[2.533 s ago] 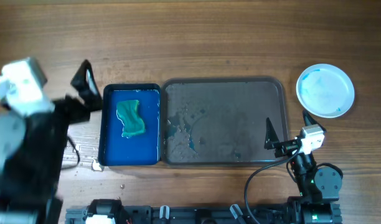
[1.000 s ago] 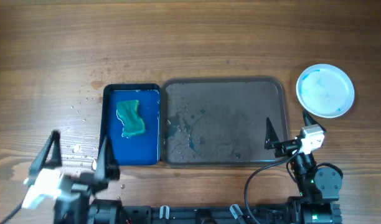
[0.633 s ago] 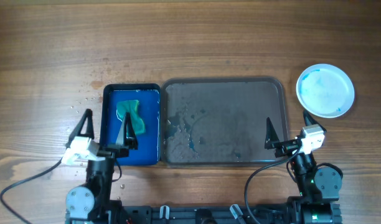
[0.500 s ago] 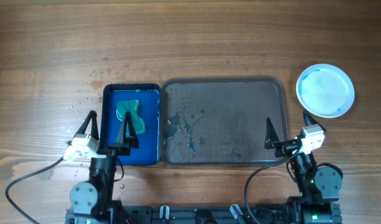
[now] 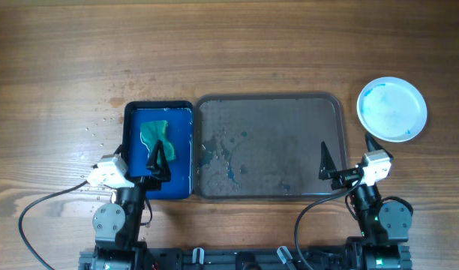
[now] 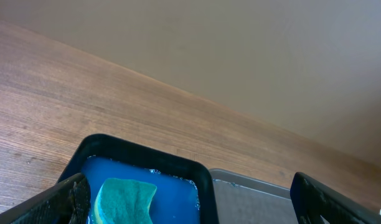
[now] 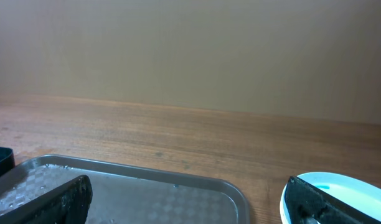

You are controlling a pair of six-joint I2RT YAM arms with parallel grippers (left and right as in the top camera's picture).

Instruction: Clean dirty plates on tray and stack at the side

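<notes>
Jaws of both arms stand wide apart and hold nothing. On the left gripper (image 5: 138,163), one finger hangs over the small deep-blue tray (image 5: 132,109), just beside the green sponge (image 5: 157,142) that lies in it. Its other finger is at the left edge of this tray. On the right gripper (image 5: 348,154), one finger is over the right edge of the large dark grey rectangular tray (image 5: 289,135), and the other is over the table beside it. The round white plate with blue smear (image 5: 392,109) lies on the table outside the large tray, near its far right corner. It is beyond the right jaws and apart from them. Whether more plates lie under it, I cannot tell. On the large tray there are water drops and some blue traces.
</notes>
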